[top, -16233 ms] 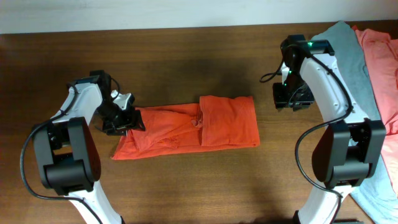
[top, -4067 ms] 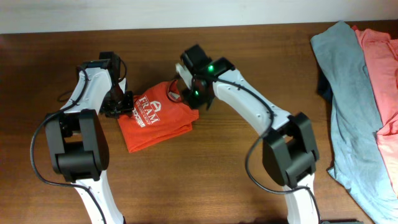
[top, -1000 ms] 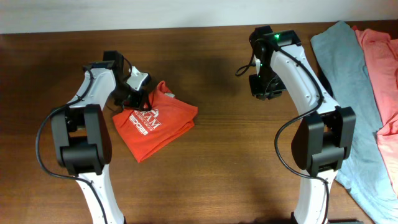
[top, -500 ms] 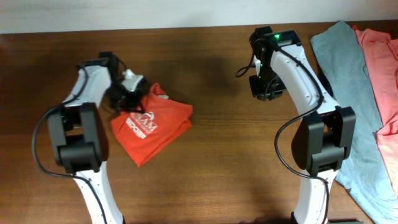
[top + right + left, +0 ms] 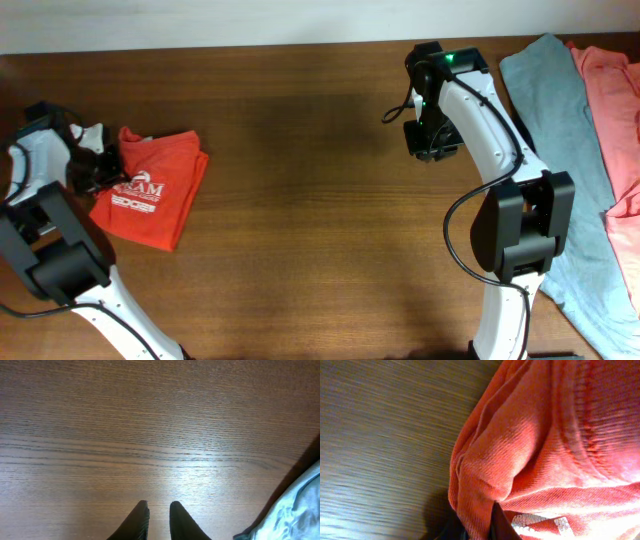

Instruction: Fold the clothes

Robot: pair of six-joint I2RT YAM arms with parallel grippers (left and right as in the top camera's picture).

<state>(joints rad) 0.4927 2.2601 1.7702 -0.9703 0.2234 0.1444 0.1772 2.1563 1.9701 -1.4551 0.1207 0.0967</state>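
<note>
The orange-red T-shirt (image 5: pixel 150 195) lies folded into a small packet with a white logo on top, near the table's left edge. My left gripper (image 5: pixel 100 160) is at its upper left corner, shut on a fold of the orange cloth (image 5: pixel 545 435). In the left wrist view the pinched ridge runs down between the dark fingertips (image 5: pixel 480 527). My right gripper (image 5: pixel 432 145) hovers over bare wood at the back right. Its fingers (image 5: pixel 159 510) stand a narrow gap apart with nothing between them. A grey T-shirt (image 5: pixel 560 110) and a salmon-pink one (image 5: pixel 615 110) lie at the right.
The grey shirt's edge (image 5: pixel 295 515) shows at the lower right of the right wrist view, close to the fingers. A pale blue cloth (image 5: pixel 610 310) hangs at the table's lower right corner. Brown wood table (image 5: pixel 320 220) spans between the arms.
My left arm has swung far left, dragging the folded orange-red shirt with it toward the table's left edge. The right arm has shifted a little toward the middle.
</note>
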